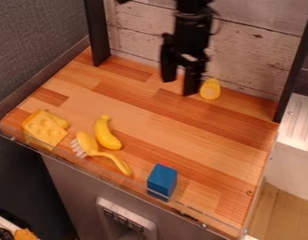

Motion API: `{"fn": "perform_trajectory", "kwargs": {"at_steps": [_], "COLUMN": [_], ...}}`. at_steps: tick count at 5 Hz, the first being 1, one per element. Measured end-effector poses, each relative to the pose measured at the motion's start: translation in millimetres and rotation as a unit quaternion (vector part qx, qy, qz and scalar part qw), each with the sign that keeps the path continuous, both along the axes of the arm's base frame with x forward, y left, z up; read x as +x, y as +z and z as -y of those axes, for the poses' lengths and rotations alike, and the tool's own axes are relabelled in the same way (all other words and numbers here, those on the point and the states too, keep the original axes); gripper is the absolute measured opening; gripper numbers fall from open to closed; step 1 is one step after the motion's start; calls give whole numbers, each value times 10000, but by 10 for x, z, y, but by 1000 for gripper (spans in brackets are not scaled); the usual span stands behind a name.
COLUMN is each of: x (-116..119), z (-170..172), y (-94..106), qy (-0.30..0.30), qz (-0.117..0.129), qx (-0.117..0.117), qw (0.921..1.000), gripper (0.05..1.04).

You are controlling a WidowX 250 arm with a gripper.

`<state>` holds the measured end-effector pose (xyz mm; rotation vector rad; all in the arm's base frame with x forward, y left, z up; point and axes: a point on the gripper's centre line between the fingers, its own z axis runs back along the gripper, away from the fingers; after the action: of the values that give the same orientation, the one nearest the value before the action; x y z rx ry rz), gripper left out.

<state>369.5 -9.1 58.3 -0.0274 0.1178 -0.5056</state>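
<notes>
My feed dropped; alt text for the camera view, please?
Black gripper hangs, jaws apart, beside a small yellow object at the back of a wooden counter. Nearer the front lie yellow cheese, a banana, a yellow brush and a blue block.

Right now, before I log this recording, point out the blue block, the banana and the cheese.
Blue block [161,179]: camera view, middle of its body.
Banana [105,134]: camera view, middle of its curve.
Cheese [43,129]: camera view, its holed face.

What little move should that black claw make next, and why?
Probably a small sideways shift of the gripper toward the yellow cup-like piece: its fingers look open, with the piece beside them rather than between.
</notes>
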Motion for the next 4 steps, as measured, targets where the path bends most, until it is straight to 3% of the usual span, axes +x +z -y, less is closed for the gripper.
{"fn": "perform_trajectory", "kwargs": {"at_steps": [2,3,4], "x": [202,215,268], "z": [436,486,498], "y": [65,-30,-108], "qy": [794,1359,1626], "qz": [28,-17,96], "qx": [84,130,113], "qw": [9968,9906,9866], "gripper": [997,995,995]}}
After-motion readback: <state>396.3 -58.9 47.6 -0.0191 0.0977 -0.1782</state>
